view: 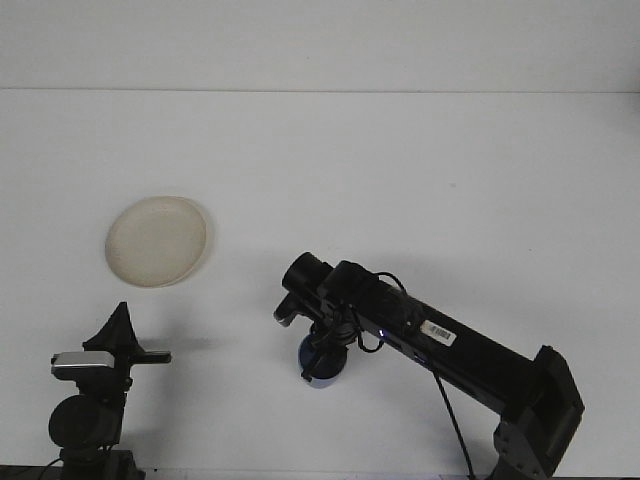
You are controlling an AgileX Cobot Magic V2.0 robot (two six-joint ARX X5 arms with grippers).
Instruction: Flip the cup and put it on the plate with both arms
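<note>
Front view coverage takes in a white table (400,160) whose far edge is seen as a straight line high in the frame, with a pale wall behind it. A cream plate (157,241) is laid flat on the left half of the table, well clear of every edge, with bare surface on all its sides.

The right arm (450,345) is stretched from the lower right corner diagonally toward the middle of the table, its wrist turned downward. The right gripper (322,360) is closed around a blue cup (322,372), which is held just at or touching the table surface near the front centre; whether the cup's base actually rests on the table cannot be told. Which way the cup's mouth is turned cannot be made out, as its upper part is hidden by the gripper.

The cup is well apart from the plate, to the plate's lower right, and open table is left between them.

The left gripper (122,325) is parked near the front left edge, below the plate and apart from it. It is closed.
</note>
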